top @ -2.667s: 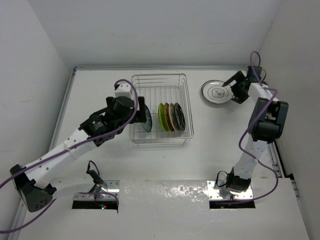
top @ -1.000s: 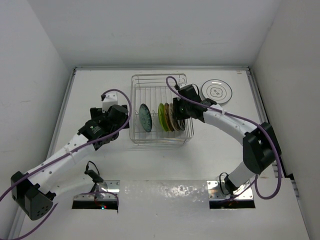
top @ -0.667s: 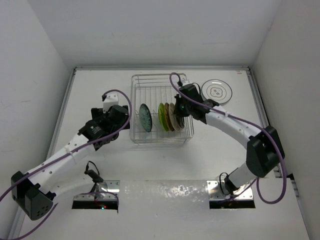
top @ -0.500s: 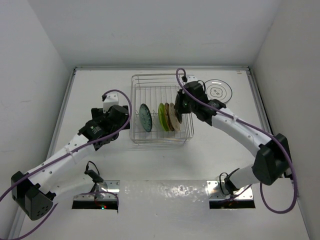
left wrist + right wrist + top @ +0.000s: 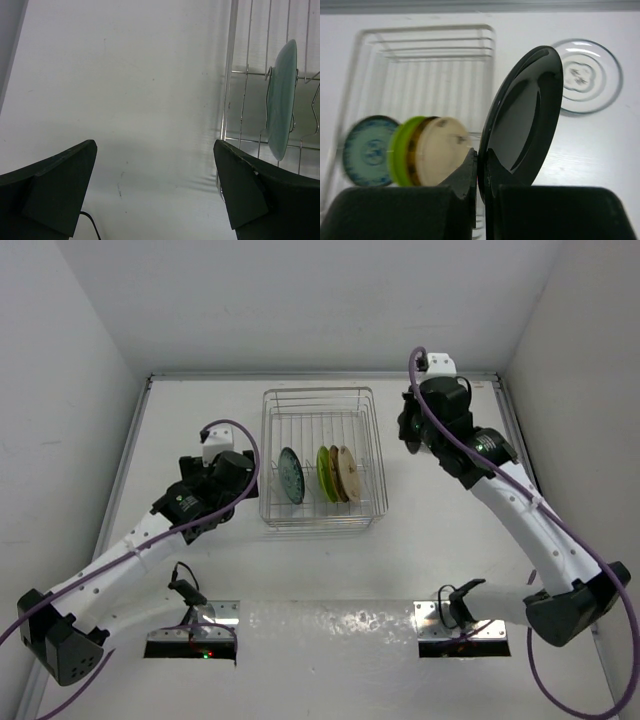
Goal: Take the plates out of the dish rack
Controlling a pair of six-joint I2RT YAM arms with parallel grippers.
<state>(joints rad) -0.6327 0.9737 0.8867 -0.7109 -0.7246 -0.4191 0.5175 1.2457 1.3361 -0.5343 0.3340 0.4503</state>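
Observation:
The dish rack point(image 5: 316, 400) is a silver wire basket at the table's far middle. Four plates stand upright in it: a teal-patterned one point(image 5: 290, 475), a lime green one point(image 5: 324, 474), a brown one and a cream one point(image 5: 347, 472). My right gripper point(image 5: 481, 172) is shut on the rim of a glossy black plate point(image 5: 522, 120), held on edge in the air right of the rack. On the table beyond it a white plate with dark rings point(image 5: 587, 76) lies flat. My left gripper point(image 5: 155, 185) is open over bare table just left of the rack wire point(image 5: 230, 75), level with the teal plate point(image 5: 281, 100).
White walls close the table on the left, back and right. The right arm point(image 5: 500, 475) hangs over the far right corner and hides the flat plate in the top view. The left arm point(image 5: 130, 540) reaches diagonally from the near left.
My right gripper closed on the black plate at the rack's right end, lifted it out and carried it right and back. The left arm has moved a little left and down.

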